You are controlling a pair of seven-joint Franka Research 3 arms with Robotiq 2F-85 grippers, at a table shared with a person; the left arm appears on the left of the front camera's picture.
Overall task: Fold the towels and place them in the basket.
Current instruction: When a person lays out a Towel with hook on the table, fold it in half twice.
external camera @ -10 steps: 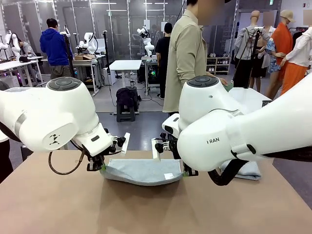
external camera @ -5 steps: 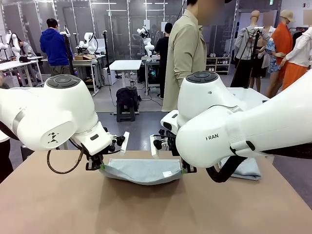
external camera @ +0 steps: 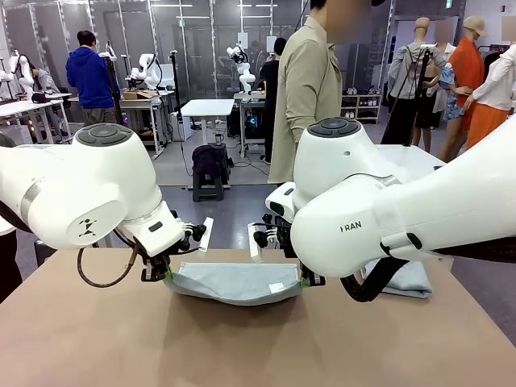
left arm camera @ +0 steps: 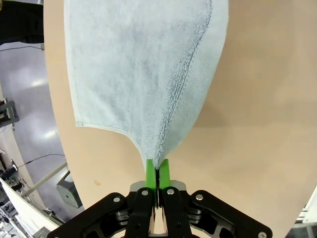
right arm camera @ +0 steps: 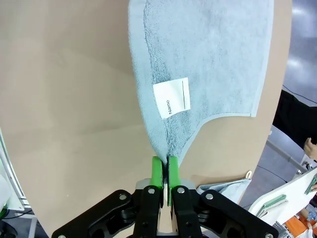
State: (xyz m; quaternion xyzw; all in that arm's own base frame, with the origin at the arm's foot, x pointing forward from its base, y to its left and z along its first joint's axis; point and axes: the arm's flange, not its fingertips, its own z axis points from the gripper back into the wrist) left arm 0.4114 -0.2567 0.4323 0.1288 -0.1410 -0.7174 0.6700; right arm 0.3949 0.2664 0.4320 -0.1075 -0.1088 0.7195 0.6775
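We hold the towel [external camera: 234,282] low over the bench [external camera: 242,347], toward twelve o'clock. Left tool [external camera: 168,276] pinches tight on its nine o'clock corner and right tool [external camera: 304,282] on its three o'clock corner, letting it sag between them.

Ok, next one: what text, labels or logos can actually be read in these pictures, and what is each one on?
"Name": printed on the white tag on the towel pinched in the right pincer, with a ruled line beside the word.
"RAN": on the right arm in the front view; the start of the word is not legible.
Left arm: a small black logo mark, no letters.
Any print in the background is too small to read.
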